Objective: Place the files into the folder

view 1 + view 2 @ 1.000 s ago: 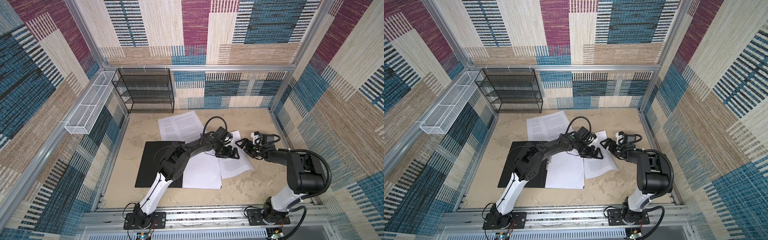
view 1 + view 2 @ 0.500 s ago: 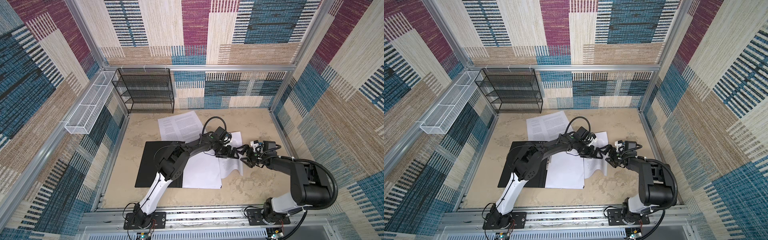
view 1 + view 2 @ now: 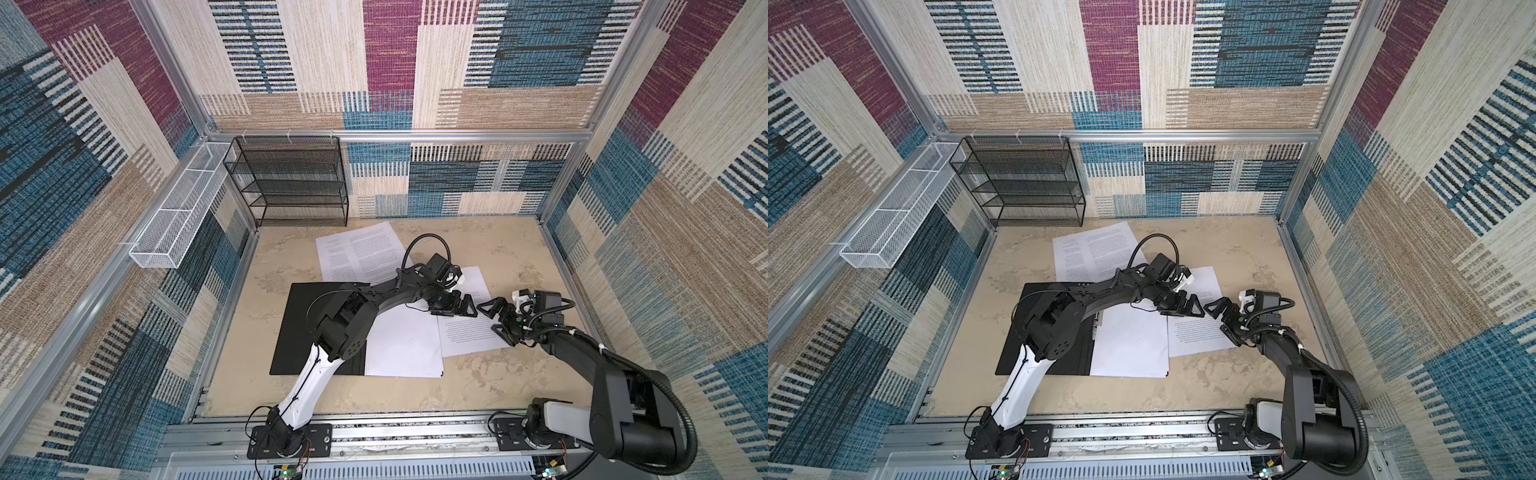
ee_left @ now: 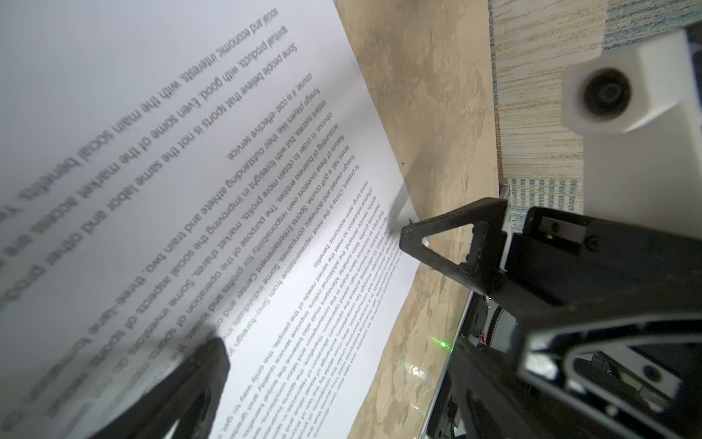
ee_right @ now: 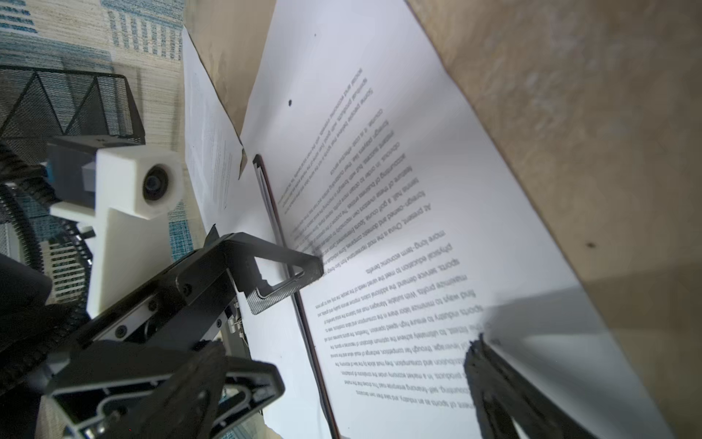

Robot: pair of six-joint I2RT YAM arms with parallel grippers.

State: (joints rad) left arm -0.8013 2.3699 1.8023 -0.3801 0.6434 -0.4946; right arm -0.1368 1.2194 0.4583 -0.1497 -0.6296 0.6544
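Top views, both: looking down on the folder (image 3: 291,345) opened flat at centre-left, matte black inside up, bearing a blank-faced white stack (image 3: 399,345) on its frame-right half. Finding the printed sheet (image 3: 469,336) just right of that stack, long axis running top to bottom of frame. Holding left gripper (image 3: 461,306) and right gripper (image 3: 1217,319) tip to tip over its upper part, both spread wide, grasping nothing; judging the right one nearer its outer edge, the folder lying leftward. Passing more sheets (image 3: 1096,253) above. Left wrist: watching thin, limp-looking paper lying flat on the mottled beige table (image 4: 437,114). Right wrist: catching the folder's thin dark rim running beside the sheet's inner edge.
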